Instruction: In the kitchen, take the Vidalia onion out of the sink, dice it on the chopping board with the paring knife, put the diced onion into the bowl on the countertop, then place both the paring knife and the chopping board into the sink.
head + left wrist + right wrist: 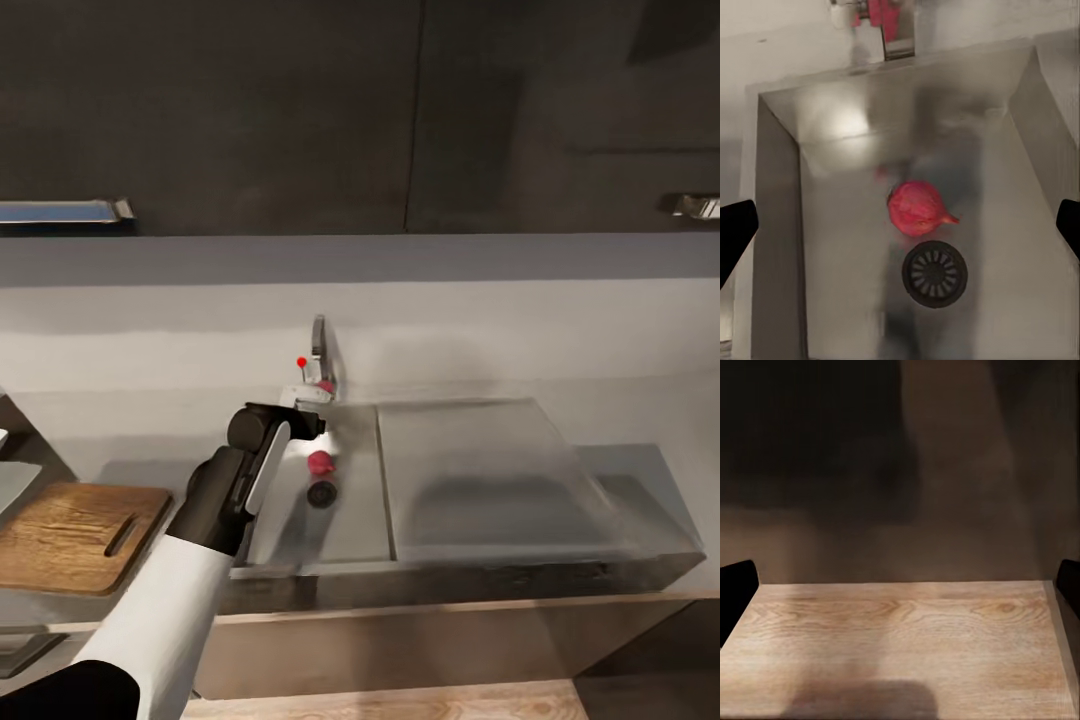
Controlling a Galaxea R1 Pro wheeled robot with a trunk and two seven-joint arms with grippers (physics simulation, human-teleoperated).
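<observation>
From the head, the left gripper (300, 425) hangs over the sink (360, 520), hiding part of the basin; the chopping board (70, 535) lies on the countertop (640, 470) beside it. The left wrist camera looks straight down on the onion (916, 208) by the drain (935, 273), centred between wide-spread fingertips (735, 232) (nothing gripped). The right gripper (900, 596), spread too, faces wood floor (907, 645)

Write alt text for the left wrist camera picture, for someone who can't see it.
A red onion lies on the floor of a grey sink, touching nothing, beside the round black drain. The left pincer is open, its dark fingertips at both picture edges.
</observation>
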